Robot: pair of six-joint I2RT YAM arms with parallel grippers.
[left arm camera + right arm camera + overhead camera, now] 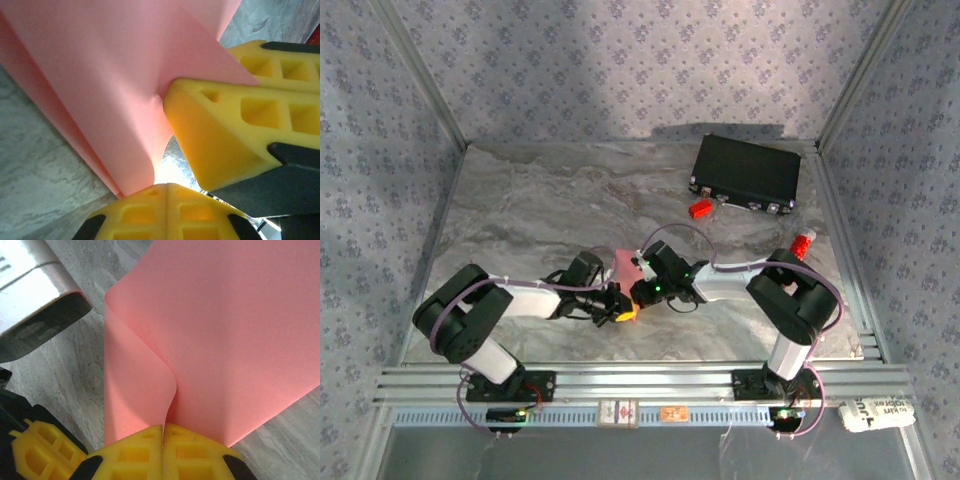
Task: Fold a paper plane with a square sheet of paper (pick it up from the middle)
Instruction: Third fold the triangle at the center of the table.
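Observation:
The square sheet of paper (pixel 623 263), salmon pink, is lifted off the marble table (pixel 520 210) at its middle, between the two arms. My right gripper (pixel 163 427) is shut on it, and a soft fold of the sheet (pixel 210 330) runs into the seam between its yellow fingers. My left gripper (pixel 167 186) is shut with nothing in its seam. The sheet's lower curl (pixel 115 100) ends against the outer side of its left finger. The right gripper's fingers (pixel 225 135) pinch the sheet just above it. The paper plane is out of view.
A black case (pixel 745 172) lies at the back right with a small red block (pixel 699 209) in front of it. A red-and-white tube (pixel 803 243) sits by the right arm's elbow. Metal rails edge the table. The left arm's wrist (pixel 35 295) hangs close beside the sheet.

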